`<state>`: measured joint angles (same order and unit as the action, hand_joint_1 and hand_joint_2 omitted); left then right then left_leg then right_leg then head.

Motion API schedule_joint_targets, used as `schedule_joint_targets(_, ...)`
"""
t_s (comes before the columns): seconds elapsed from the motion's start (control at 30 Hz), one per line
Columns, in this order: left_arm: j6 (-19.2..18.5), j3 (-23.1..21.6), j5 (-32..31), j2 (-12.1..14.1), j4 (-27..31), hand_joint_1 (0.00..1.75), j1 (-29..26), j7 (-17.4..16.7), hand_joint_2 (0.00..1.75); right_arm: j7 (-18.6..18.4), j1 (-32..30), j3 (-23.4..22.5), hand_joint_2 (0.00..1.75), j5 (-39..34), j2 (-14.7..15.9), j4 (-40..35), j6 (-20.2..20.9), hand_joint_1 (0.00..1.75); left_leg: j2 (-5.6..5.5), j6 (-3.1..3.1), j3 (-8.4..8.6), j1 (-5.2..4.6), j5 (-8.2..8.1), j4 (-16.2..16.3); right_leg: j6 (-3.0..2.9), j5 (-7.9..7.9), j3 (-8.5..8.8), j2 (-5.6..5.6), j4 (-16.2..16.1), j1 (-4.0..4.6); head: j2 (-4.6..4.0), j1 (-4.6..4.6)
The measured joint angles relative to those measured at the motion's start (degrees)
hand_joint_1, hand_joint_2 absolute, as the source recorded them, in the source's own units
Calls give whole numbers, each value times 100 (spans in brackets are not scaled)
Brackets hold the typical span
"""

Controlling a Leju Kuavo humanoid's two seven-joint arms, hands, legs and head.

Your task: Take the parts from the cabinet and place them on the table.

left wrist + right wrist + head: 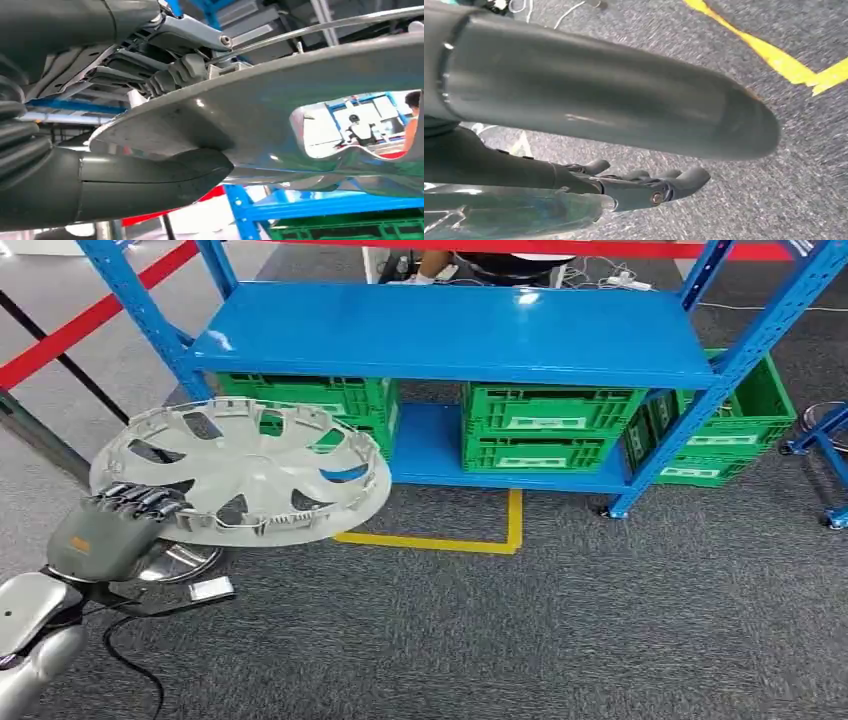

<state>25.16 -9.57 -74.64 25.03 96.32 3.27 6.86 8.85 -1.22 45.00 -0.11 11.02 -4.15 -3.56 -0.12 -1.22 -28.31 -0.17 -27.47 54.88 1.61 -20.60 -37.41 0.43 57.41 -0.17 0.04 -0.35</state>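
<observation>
A silver hubcap (240, 470) with several spoke cut-outs hangs tilted above the grey carpet, in front of the blue rack's left end. My left hand (110, 525) grips its near left rim, fingers curled over the top edge. In the left wrist view the thumb (130, 185) presses under the hubcap (250, 110) and the fingers (175, 75) clamp it from the other side. My right hand (604, 95) hangs over the carpet with thumb and fingers (649, 185) apart and nothing in them.
The blue rack (450, 335) stands ahead, its top shelf bare, with green crates (545, 425) on the lower shelf and two stacked beside its right post. Yellow floor tape (470, 540) marks the carpet. A round metal base (185, 562) and cable lie under my left hand. A person's feet (430, 265) show behind the rack.
</observation>
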Motion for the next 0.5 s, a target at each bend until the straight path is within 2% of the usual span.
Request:
schedule_joint_targets(0.03,-4,0,-15,-4,0,175,-10,0,175,-2,-13,4,0,4,-2,0,-2,0,4,42,-48,-8,38,5,40,61,-18,6,-30,-2,0,6)
schedule_joint_targets(0.07,-7,0,-39,-11,0,175,-11,0,175,0,-28,7,0,11,0,2,-4,0,28,94,-102,45,116,-37,85,59,-69,30,-22,7,0,4)
schedule_joint_targets(0.1,-7,2,-59,-15,0,175,-11,0,175,-2,-48,11,0,17,-2,0,-2,0,40,128,-142,46,163,-27,114,-170,-131,11,75,-1,0,15)
schedule_joint_targets(0.13,-4,6,-103,-11,0,175,-20,0,175,-2,-58,15,0,20,-4,-2,0,0,42,177,-196,46,212,-26,130,-559,-215,2,396,-6,2,48)
schedule_joint_targets(0.17,11,6,-170,-9,0,175,-20,-15,175,-2,-49,17,0,26,-4,-2,0,0,44,184,-254,42,260,-23,148,-931,-294,1,844,-13,0,55)
schedule_joint_targets(0.2,33,13,-262,17,0,175,-13,-57,175,-2,-40,20,0,35,-4,-2,2,0,45,184,-321,36,323,-12,154,-1205,-368,0,1302,-12,2,50)
schedule_joint_targets(0.23,44,22,-293,50,0,175,-9,-74,175,-2,-30,20,0,37,-4,-2,4,0,49,182,-396,33,374,3,157,-1301,-404,0,1650,-10,0,55)
schedule_joint_targets(0.27,42,48,-288,107,2,175,-1,-79,175,-2,-20,20,0,39,-4,-4,9,0,53,178,-476,31,425,26,159,-1208,-365,0,1815,-10,0,52)
schedule_joint_targets(0.3,39,79,-280,149,2,175,15,-79,175,-2,-13,22,0,42,-4,-4,18,0,56,170,-569,29,472,48,151,-984,-215,-1,1753,-11,0,55)
schedule_joint_targets(0.33,37,107,-278,186,2,175,35,-81,175,-2,-12,24,0,42,-2,-4,20,0,55,161,-656,29,528,78,139,-736,33,0,1499,-11,0,52)
schedule_joint_targets(0.37,37,137,-275,221,4,175,46,-81,175,-2,-5,24,0,44,-2,-4,20,0,48,142,-736,29,581,99,132,-590,380,1,1065,-11,0,55)
schedule_joint_targets(0.4,37,164,-275,254,11,175,50,-79,175,-2,15,24,0,44,-2,-7,17,0,43,115,-791,30,630,122,124,-709,735,6,552,-12,2,52)
schedule_joint_targets(0.43,28,203,-275,326,42,175,60,-79,175,-2,33,24,0,46,0,-7,20,0,41,75,-835,9,674,138,125,-955,1100,14,17,14,0,52)
schedule_joint_targets(0.47,18,236,-271,374,61,175,76,-61,175,-2,38,24,0,50,5,-9,22,0,41,53,-835,14,756,123,70,-970,1110,26,-51,23,2,33)
schedule_joint_targets(0.5,0,258,-269,405,68,175,106,-48,175,0,27,24,0,50,4,-9,24,0,41,39,-837,26,825,92,72,-895,989,40,-29,32,0,53)
